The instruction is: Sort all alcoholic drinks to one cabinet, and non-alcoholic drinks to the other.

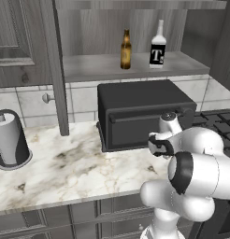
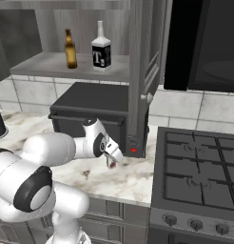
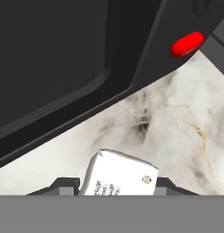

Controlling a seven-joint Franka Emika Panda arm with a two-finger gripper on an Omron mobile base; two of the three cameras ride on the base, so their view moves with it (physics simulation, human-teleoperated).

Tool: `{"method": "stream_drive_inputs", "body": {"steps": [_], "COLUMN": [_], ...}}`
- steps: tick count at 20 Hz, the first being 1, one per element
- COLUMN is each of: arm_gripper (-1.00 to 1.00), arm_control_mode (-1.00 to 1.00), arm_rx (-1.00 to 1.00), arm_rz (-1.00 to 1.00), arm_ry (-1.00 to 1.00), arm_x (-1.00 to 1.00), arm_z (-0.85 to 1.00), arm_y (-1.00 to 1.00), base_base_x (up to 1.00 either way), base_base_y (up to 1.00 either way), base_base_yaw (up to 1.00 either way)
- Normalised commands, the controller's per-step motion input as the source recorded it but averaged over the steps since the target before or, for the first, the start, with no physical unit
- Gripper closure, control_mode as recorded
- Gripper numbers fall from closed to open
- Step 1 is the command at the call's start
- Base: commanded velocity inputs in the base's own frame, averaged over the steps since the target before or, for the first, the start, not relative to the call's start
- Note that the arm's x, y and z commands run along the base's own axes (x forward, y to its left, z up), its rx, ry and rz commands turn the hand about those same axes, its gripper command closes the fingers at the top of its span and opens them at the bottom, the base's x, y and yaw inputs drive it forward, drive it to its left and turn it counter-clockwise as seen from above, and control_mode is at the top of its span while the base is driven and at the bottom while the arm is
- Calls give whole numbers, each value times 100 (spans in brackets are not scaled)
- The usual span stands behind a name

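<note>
The beer bottle point(image 1: 125, 50) and the taller white bottle point(image 1: 157, 45) stand upright side by side on the open cabinet shelf, well above and behind the toaster oven point(image 1: 140, 112); the gripper point(image 2: 111, 163) hangs low over the counter point(image 1: 65, 168), fingers' spread I cannot tell.

Gripper point(image 2: 111, 162) sits in front of the toaster oven point(image 1: 140, 112), fingertips too small to read as apart or closed. White carton point(image 3: 118, 175) btwn them is cut off by the hand view's bottom edge; print illegible. Paper towel holder point(image 1: 9, 140), left of oven, clipped by frame edge.
</note>
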Motion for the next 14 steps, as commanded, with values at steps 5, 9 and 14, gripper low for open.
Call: {"method": "stream_drive_inputs", "body": {"steps": [5, 9, 14], "arm_gripper": [100, 100, 100], "arm_control_mode": [-100, -100, -100], "arm_rx": [1, 0, 0], "arm_rz": [0, 1, 5], "arm_ry": [-19, -30, -8], "arm_x": [-49, -59, -60], "arm_z": [64, 100, 100], "arm_y": [0, 0, 7], "base_base_x": [0, 0, 0], "base_base_y": [0, 0, 0], "base_base_yaw": [0, 0, 0]}}
